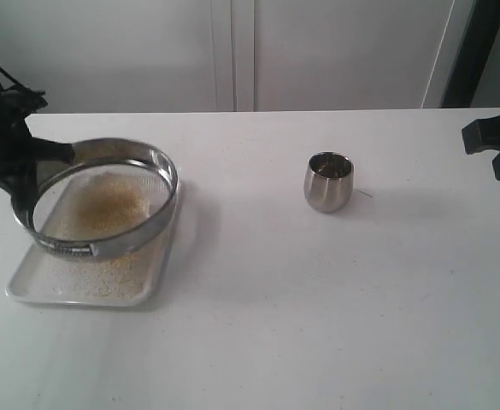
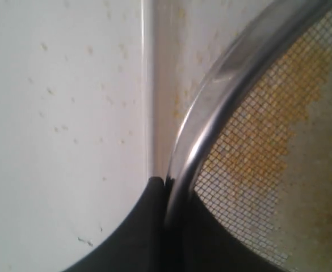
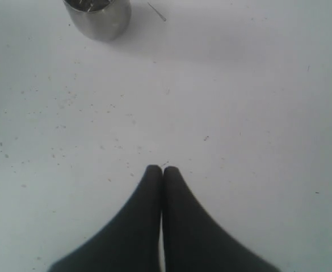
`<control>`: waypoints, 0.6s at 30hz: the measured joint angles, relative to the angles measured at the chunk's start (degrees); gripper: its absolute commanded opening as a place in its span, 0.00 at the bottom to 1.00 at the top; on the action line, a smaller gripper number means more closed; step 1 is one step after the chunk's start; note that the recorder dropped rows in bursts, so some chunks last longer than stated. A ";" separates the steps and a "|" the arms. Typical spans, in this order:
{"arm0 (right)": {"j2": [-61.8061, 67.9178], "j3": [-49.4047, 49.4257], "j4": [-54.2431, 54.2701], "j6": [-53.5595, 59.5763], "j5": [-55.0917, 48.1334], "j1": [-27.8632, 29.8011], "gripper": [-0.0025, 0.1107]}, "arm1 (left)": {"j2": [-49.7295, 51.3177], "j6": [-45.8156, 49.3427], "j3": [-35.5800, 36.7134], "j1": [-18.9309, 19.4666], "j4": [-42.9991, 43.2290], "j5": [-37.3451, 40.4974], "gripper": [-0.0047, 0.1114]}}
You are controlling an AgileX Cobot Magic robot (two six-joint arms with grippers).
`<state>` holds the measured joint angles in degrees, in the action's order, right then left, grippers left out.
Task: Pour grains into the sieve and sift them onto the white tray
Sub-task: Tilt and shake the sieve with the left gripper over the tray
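Note:
The sieve (image 1: 158, 162), wide and steel-rimmed, hangs tilted above the white tray (image 1: 27, 282) at the left of the exterior view. My left gripper (image 1: 61, 154) is shut on its rim at the far left side. In the left wrist view the rim (image 2: 205, 130) runs between the black fingers of my left gripper (image 2: 164, 182), one outside and one inside the mesh. Yellowish grains (image 1: 113, 201) lie on the mesh, and more grains (image 1: 117, 272) are scattered on the tray below. My right gripper (image 3: 162, 169) is shut with nothing in it, over bare table.
A small rounded steel cup (image 1: 328, 181) stands upright on the white table (image 1: 318, 325) right of centre; the cup (image 3: 97, 17) also shows in the right wrist view. The right arm (image 1: 497, 141) is at the far right edge. Specks dot the table.

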<state>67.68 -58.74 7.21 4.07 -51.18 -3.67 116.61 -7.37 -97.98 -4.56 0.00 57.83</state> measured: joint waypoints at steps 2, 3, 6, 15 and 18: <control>0.00 0.00 0.00 0.00 0.00 0.00 0.02 | 2.66 -1.53 -7.30 0.49 0.00 0.52 0.04; 0.00 0.00 0.00 0.00 0.00 0.00 0.02 | 4.73 -2.01 -9.93 0.83 0.00 1.93 0.04; 0.00 0.00 0.00 0.00 0.00 0.00 0.02 | 7.17 1.00 -11.22 1.76 -0.54 6.79 0.04; 0.00 0.00 0.00 0.00 0.34 0.00 0.02 | 5.22 2.75 -9.27 3.87 -5.54 6.47 0.04; 0.00 0.00 0.00 0.00 0.34 0.00 0.02 | -0.04 3.35 0.52 3.41 -5.67 4.49 0.04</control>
<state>67.68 -58.74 7.21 4.07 -50.84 -3.67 116.57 -4.02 -97.46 -1.15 -5.67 62.32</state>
